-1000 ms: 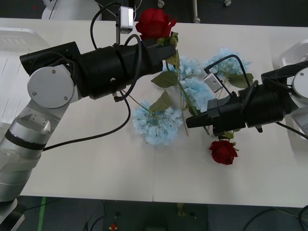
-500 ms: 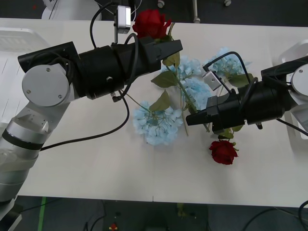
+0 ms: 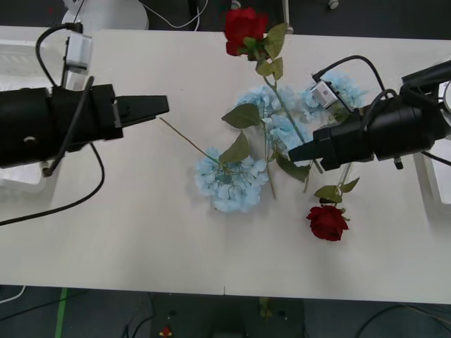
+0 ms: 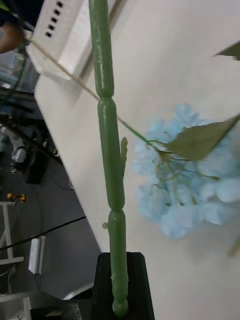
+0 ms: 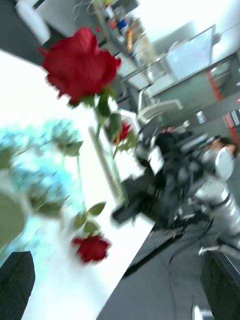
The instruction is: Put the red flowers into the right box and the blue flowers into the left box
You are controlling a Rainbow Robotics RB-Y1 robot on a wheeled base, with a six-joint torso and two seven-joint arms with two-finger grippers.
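My right gripper point(image 3: 294, 152) has its jaws closed on the stem of a red rose point(image 3: 244, 29), low on the stalk, above the middle of the worktop point(image 3: 141, 225). The stem's long axis slants up and away toward the far edge, head outermost. My left gripper point(image 3: 163, 105) is open and holding nothing, out by the left edge. As I judge it, this is the carry: next I swing the rose over to the right box point(image 3: 431, 176) and let go. Another rose point(image 3: 327, 222) lies nearer the front edge, by the blue flowers point(image 3: 230, 182).
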